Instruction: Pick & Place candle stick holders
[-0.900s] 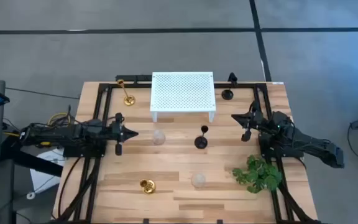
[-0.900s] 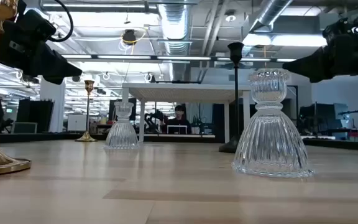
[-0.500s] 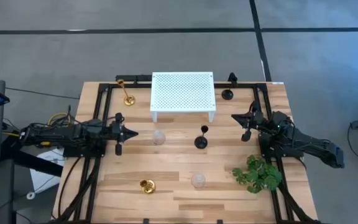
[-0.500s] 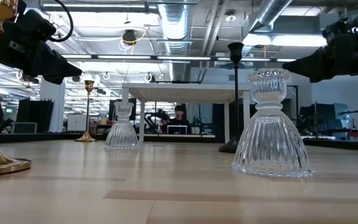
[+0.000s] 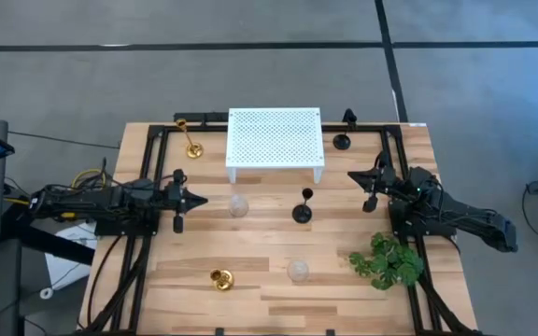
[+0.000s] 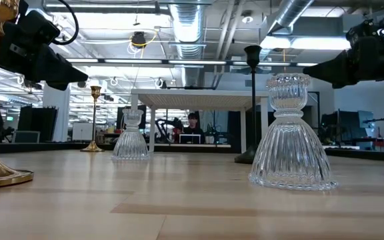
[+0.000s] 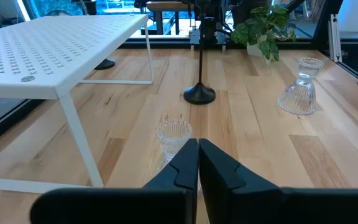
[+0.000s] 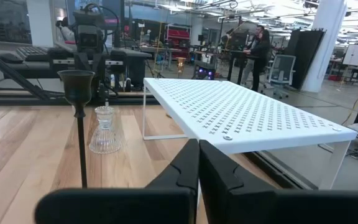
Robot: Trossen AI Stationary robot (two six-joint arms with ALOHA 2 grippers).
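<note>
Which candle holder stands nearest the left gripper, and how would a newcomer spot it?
Start at the white perforated platform and look just in front of its left leg. There stands a squat clear glass holder. Its black neighbour is tall-stemmed, and the other glass holder sits near the plant.

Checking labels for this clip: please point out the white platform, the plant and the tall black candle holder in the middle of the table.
white platform (image 5: 275, 134), high view, on the middle of its perforated top.
plant (image 5: 387, 260), high view, on its leaves.
tall black candle holder (image 5: 302, 214), high view, on its round base.
</note>
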